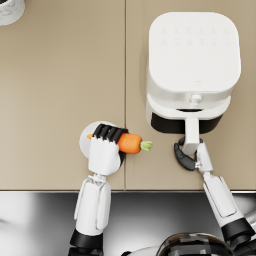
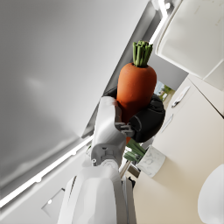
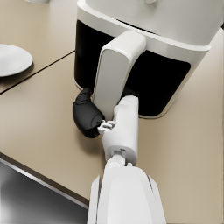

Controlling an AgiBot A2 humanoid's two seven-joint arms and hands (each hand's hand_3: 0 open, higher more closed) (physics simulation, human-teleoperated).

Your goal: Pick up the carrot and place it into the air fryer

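Carrot point(image 1: 130, 143) gripped by curled fingers point(image 1: 109, 132) of left hand point(image 1: 105, 150) above plate point(image 1: 86, 136); right hand point(image 1: 192, 152), fingers wrapped, holds air fryer point(image 1: 192, 60) handle point(image 1: 191, 131).

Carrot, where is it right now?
The carrot is gripped in the robot's left hand, above the small white plate, on the left of the head view. Its green top points toward the air fryer on the right.
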